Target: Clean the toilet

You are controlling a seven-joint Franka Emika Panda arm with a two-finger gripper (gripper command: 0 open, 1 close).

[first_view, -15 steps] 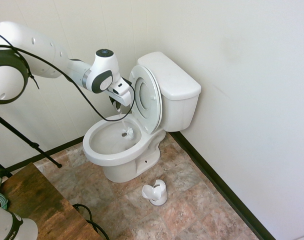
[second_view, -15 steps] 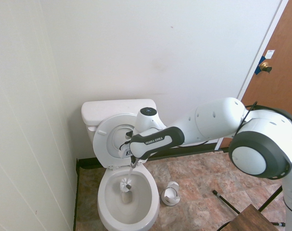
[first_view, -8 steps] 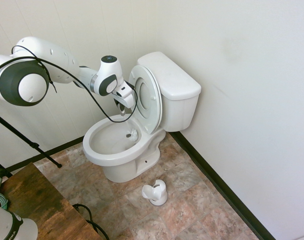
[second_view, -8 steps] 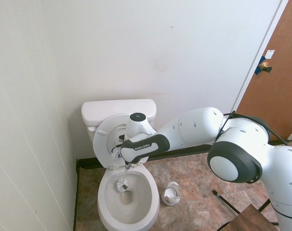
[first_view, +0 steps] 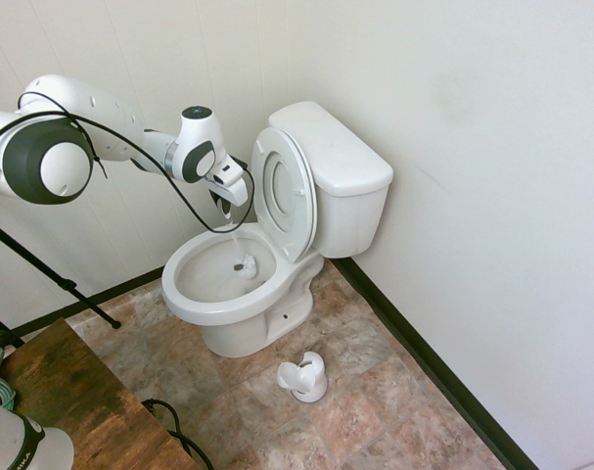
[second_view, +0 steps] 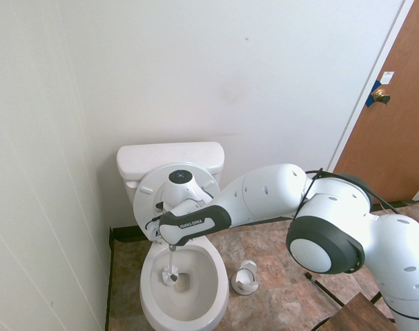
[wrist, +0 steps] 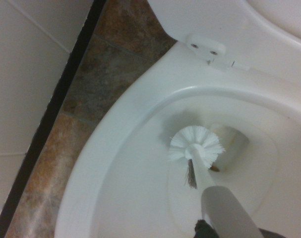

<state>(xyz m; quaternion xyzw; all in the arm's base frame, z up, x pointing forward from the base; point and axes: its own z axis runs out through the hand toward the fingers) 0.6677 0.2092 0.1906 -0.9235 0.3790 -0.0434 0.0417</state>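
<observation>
The white toilet (first_view: 218,304) (second_view: 195,303) stands in the corner, its seat and lid (first_view: 287,191) raised against the tank (first_view: 341,166). My gripper (first_view: 228,201) (second_view: 170,243) hangs over the bowl, shut on the handle of a white toilet brush. The round bristle head (first_view: 244,264) (second_view: 169,276) (wrist: 196,145) is down inside the bowl, beside the drain opening (wrist: 232,144). The bowl's rim (wrist: 115,124) curves around it in the wrist view.
A small white brush holder (first_view: 304,377) (second_view: 246,277) sits on the tiled floor beside the toilet base. A wooden surface (first_view: 71,401) lies at the near corner. A brown door (second_view: 395,117) is at the right. Walls close in behind and beside the toilet.
The gripper swung with the brush across the bowl, first toward the tank, then away to the wall side. The brush head followed inside the bowl.
</observation>
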